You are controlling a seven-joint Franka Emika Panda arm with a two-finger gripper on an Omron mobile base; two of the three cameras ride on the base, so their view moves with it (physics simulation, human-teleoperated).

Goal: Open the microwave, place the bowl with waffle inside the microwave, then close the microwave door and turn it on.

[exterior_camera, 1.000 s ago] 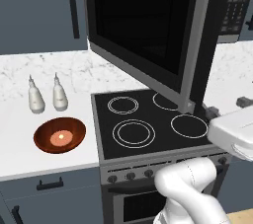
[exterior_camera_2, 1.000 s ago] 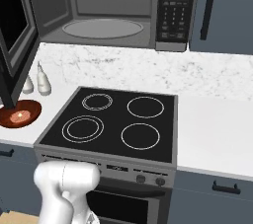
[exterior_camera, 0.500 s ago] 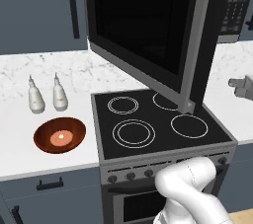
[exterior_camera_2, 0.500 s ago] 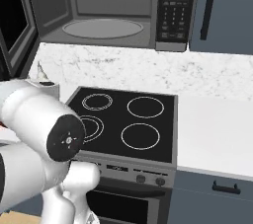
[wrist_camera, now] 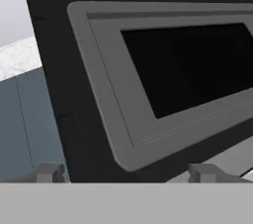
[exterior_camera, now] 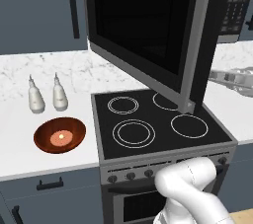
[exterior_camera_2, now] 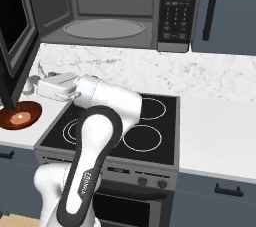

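Note:
The microwave stands open, its grey inside and round turntable bare. Its microwave door is swung far out over the stovetop; the door also shows at the left edge of the right base view. The reddish-brown bowl sits on the left counter with the small tan waffle in its middle, and the bowl lies just below the door's lower corner. My gripper is open and empty, reaching left behind the door. In the hand view the gripper faces the door's inner frame close up.
Two pale shakers stand behind the bowl. The black stovetop with its burners lies under the door and my arm. The keypad panel is at the microwave's right; white counter runs on to the right.
My arm has reached forward over the stove, bringing the open gripper in behind the door. Door and bowl have not moved.

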